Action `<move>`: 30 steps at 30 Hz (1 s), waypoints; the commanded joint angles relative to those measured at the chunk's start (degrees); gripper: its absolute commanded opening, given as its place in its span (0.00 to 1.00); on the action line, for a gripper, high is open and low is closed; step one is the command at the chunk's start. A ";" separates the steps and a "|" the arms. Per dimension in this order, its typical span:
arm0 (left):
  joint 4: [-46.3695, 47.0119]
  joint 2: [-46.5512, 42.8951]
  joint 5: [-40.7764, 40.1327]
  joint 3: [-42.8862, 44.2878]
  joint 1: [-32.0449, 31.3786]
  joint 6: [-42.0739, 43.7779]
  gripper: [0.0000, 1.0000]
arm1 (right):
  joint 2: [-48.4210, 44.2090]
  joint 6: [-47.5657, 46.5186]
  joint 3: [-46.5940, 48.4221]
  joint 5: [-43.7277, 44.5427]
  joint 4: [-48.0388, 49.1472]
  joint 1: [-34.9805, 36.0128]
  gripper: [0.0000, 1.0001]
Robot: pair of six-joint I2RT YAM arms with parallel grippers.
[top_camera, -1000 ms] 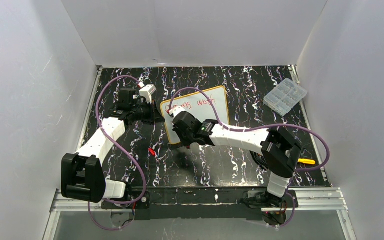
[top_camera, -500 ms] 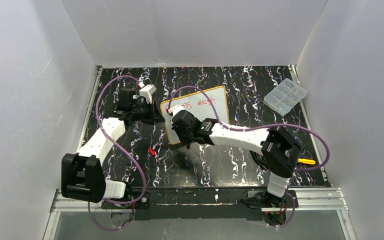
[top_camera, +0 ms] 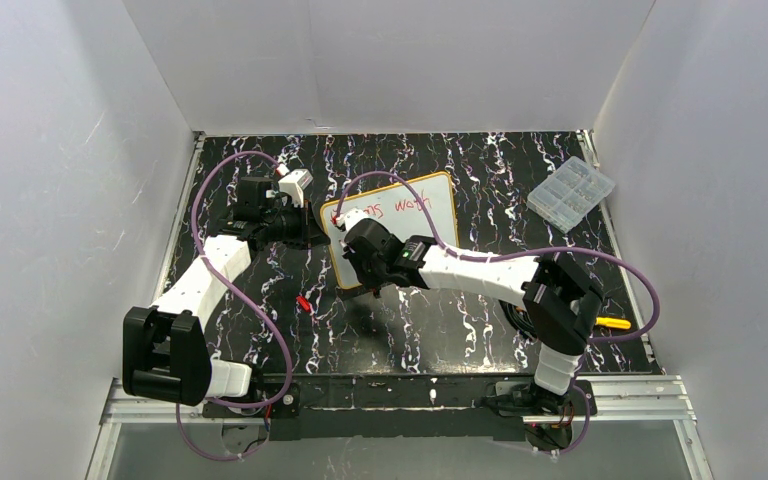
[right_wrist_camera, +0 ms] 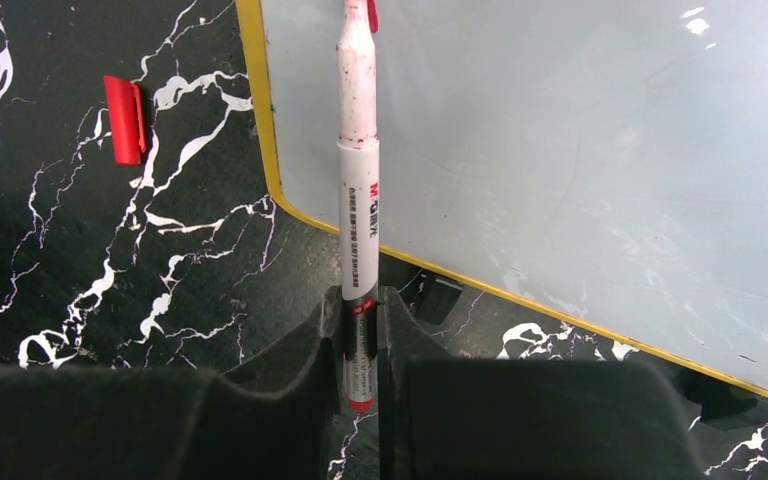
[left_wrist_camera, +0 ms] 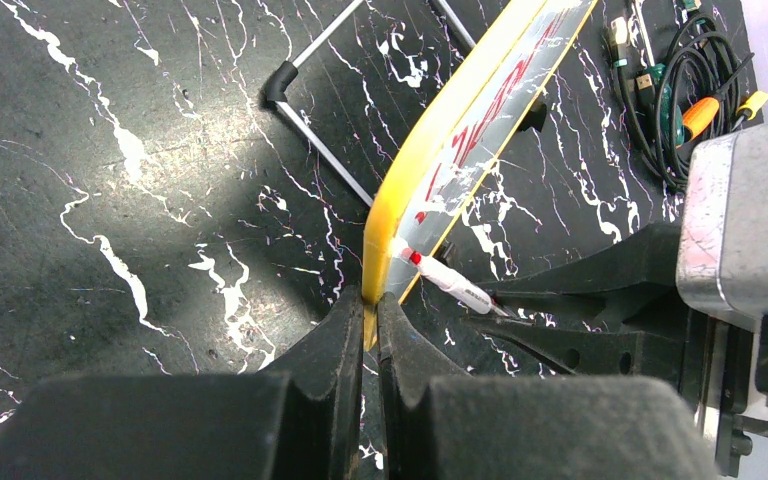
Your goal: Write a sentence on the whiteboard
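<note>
The whiteboard (top_camera: pixel 430 222) with its orange-yellow frame sits mid-table, slightly angled. My left gripper (top_camera: pixel 312 236) is shut on the frame's left edge (left_wrist_camera: pixel 430 150), jaws pinching the yellow rim (left_wrist_camera: pixel 370 300). My right gripper (top_camera: pixel 364 256) is shut on a white marker (right_wrist_camera: pixel 358 200), whose red tip points at the board surface (right_wrist_camera: pixel 560 150) near its left frame. The sentence (top_camera: pixel 403 205) shows as red words on the top line, its start hidden under my right wrist. Red strokes (left_wrist_camera: pixel 480 120) and the marker (left_wrist_camera: pixel 450 280) appear in the left wrist view.
The marker's red cap (top_camera: pixel 303 303) lies on the black marble table left of the board's near corner. A clear compartment box (top_camera: pixel 571 192) sits at the far right. A yellow tool (top_camera: pixel 612 323) and cables (left_wrist_camera: pixel 680 90) lie near the right arm's base.
My right gripper with the marker has crept slightly up and left over the board, covering more of the first word. The left arm has not moved.
</note>
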 commanded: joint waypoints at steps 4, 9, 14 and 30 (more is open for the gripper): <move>-0.41 -2.81 1.72 0.45 -0.20 0.06 0.00 | 0.14 0.75 -1.86 -0.99 -0.35 0.07 0.01; -0.41 -2.76 1.68 0.37 -0.22 0.08 0.00 | -0.15 1.54 -3.09 -1.81 -0.93 0.48 0.01; -0.41 -2.80 1.70 0.35 -0.22 0.09 0.00 | -0.56 1.27 -3.95 -4.00 0.29 1.25 0.01; -0.41 -2.77 1.40 0.27 -0.22 0.09 0.00 | -2.80 0.01 -2.92 0.90 4.22 1.57 0.01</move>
